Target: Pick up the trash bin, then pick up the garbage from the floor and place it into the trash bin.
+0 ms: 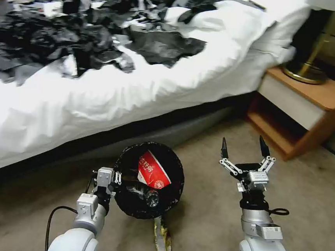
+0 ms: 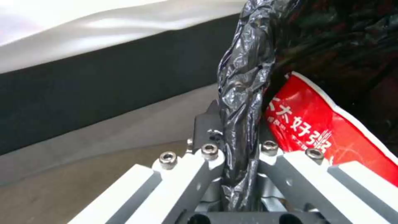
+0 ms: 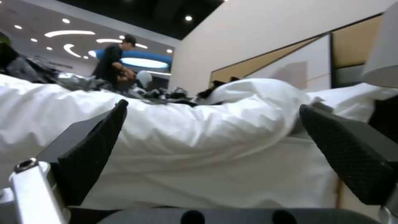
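The bin (image 1: 149, 180) hangs above the carpet (image 1: 214, 219) just in front of the bed (image 1: 100, 92), held at its near-left rim by the left gripper (image 1: 116, 179), whose fingers are clamped on the black bag folded over that rim. In the left wrist view the pinched fold of the bag (image 2: 242, 124) runs straight down between the two closed finger linkages, with the bed's dark base and the carpet beyond it. Inside the bin lies a red wrapper (image 1: 153, 171) with white print, its edge leaning toward the rim nearest the bed, and below it a clear bottle (image 1: 145, 196) rests against the side farthest from the bed. The same wrapper (image 2: 331, 133) shows just beside the clamped fold in the left wrist view. On the carpet, on the side of the bin away from the bed, a long gold wrapper (image 1: 162, 238) lies stretched out, its far end passing under the bin's edge. The right gripper (image 1: 246, 148) is raised over bare carpet to the right of the bin and well apart from it, its two dark fingers spread wide with nothing between them, tips pointing toward the bed. In the right wrist view those fingers (image 3: 95, 149) frame the white bedding. Black plastic sheets (image 1: 65, 38) are strewn over the bed's top, and a wooden nightstand (image 1: 305, 110) stands at the bed's right end.
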Motion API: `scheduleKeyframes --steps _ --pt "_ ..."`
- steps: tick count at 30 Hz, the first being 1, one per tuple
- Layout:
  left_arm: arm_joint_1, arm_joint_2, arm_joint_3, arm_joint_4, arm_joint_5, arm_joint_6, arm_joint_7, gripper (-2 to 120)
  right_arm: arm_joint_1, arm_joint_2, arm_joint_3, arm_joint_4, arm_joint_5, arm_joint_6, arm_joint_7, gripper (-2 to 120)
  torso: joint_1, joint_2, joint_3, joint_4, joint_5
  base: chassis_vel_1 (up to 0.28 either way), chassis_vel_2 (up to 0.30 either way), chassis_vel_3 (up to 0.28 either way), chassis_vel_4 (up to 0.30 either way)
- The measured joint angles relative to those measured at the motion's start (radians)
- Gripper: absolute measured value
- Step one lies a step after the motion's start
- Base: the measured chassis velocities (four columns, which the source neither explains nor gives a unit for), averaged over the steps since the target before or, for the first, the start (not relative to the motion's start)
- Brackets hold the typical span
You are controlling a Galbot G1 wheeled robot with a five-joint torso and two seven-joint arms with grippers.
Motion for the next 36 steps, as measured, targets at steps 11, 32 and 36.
scheduleKeyframes --steps 11,32,36 --pt "0.005 0.001 0.000 -0.005 0.002 -0.002 0.000 0 -0.001 -0.001 -0.001 -0.002 0.000 0.000 -0.003 100 0.000 0.000 0.000 -0.0001 0.0000 0.127 0.126 0.123 0.126" --pt "0.013 0.002 -0.008 -0.006 -0.008 -0.008 0.001 0 0.000 0.001 -0.006 -0.009 -0.003 0.001 -0.012 100 0.000 0.000 0.000 -0.0002 0.0000 0.059 0.059 0.058 0.060" --pt "0.011 0.002 -0.010 -0.005 -0.010 -0.008 0.000 0 -0.001 0.002 -0.006 -0.009 -0.003 0.001 -0.019 100 0.000 0.000 0.000 -0.0002 0.0000 0.000 0.000 0.000 0.000"
